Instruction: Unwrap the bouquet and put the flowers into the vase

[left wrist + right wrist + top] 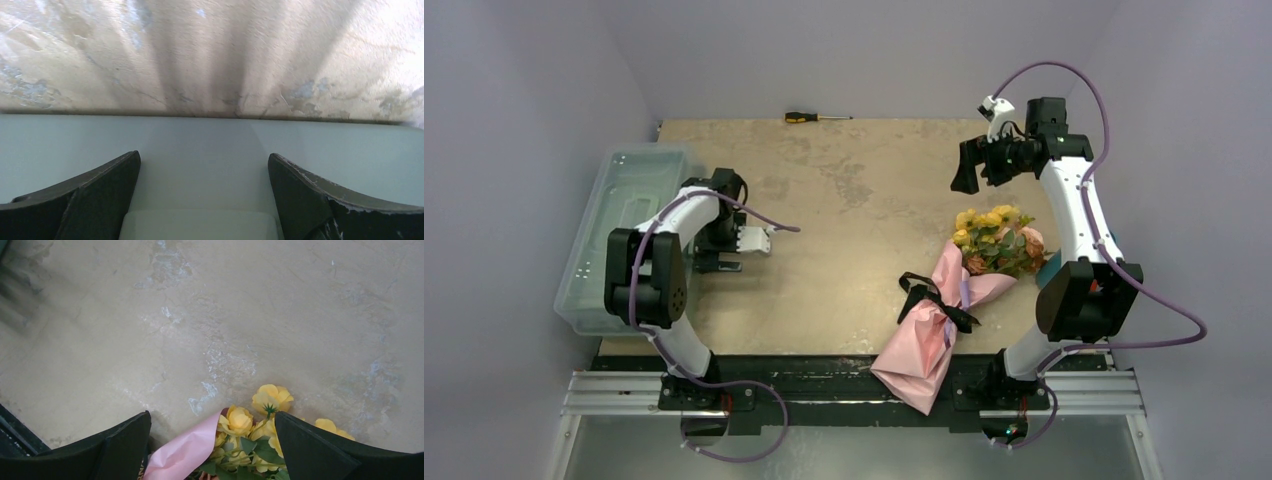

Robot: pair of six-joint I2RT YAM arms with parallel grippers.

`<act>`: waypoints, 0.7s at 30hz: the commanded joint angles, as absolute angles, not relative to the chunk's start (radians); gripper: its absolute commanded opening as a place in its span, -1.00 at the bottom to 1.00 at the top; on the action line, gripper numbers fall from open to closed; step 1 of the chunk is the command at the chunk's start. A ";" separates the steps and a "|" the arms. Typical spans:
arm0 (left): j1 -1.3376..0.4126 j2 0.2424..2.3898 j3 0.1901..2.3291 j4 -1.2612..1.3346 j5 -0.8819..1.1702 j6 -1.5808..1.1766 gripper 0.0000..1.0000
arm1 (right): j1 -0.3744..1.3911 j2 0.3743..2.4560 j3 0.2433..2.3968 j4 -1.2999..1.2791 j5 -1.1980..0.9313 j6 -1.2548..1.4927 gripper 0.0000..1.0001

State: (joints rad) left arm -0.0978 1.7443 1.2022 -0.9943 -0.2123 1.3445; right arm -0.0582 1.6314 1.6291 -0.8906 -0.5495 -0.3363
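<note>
The bouquet point(924, 345) lay at the table's point(844, 200) near edge beside the right arm's base, its black ribbon point(924, 292) tied and the flowers point(994, 240) inside the pink paper, so unwrapping had not begun. Only a sliver of the teal vase point(1048, 266) showed past that arm. Farther out, the left jaws by the plastic box point(619, 200) and the right jaws, raised beyond the blooms, stood wide and empty, so every step seemed left to do.

Only a teal sliver of the vase point(1048, 266) peeks out beside the bouquet point(921, 355), right arm point(1079, 215) hiding the rest; the wrist view crops the flowers point(236, 421).
</note>
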 commanded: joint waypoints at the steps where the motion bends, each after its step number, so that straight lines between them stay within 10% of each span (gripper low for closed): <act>1: -0.071 1.688 1.184 -1.065 -0.246 1.453 0.98 | -0.060 1.618 1.651 -0.900 -0.568 -0.355 0.96; 11: -0.296 1.793 1.564 -1.183 0.108 1.122 0.98 | -0.060 1.625 1.703 -0.965 -0.553 -0.368 0.96; 21: -0.433 1.869 1.610 -0.651 0.695 0.311 0.83 | -0.060 1.546 1.693 -0.946 -0.408 -0.322 0.96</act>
State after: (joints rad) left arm -0.4377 1.8580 1.6268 -0.9642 0.3687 0.7734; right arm -0.0582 1.6272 1.6676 -0.9691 -0.4870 -0.3576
